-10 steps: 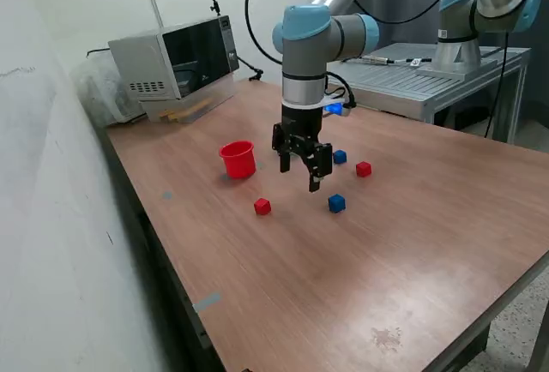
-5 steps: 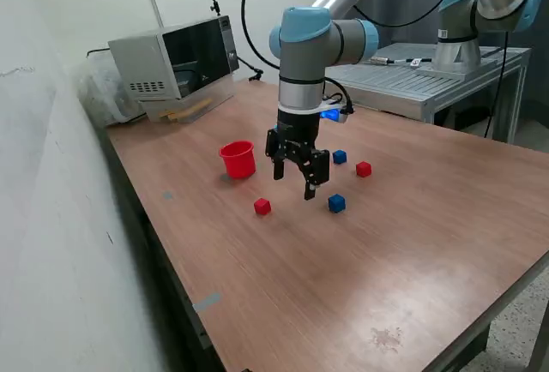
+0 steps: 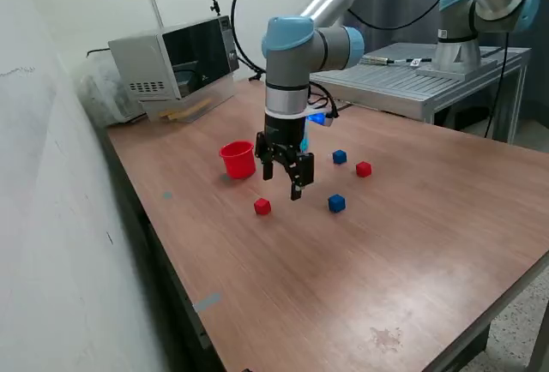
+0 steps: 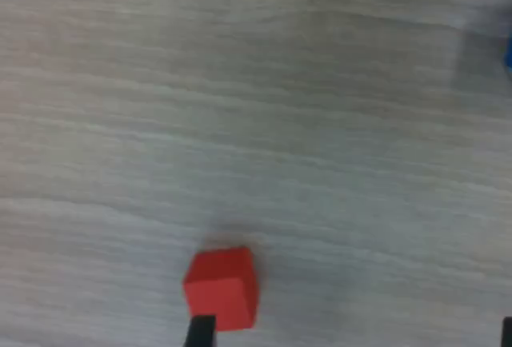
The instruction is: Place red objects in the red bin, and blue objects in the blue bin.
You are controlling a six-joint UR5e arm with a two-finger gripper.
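On the table (image 3: 412,243), a cup (image 3: 238,159) stands toward the exterior view's left; four cubes lie scattered to its right, one cube (image 3: 262,207) nearest.

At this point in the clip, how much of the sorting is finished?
Nothing is sorted yet. Both red cubes and both blue cubes sit on the table, outside the red cup. The open, empty gripper hangs near the closer red cube. A blue cup partly shows.

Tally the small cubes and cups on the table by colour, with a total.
Red cubes: 2
Blue cubes: 2
Red cups: 1
Blue cups: 1
Total: 6
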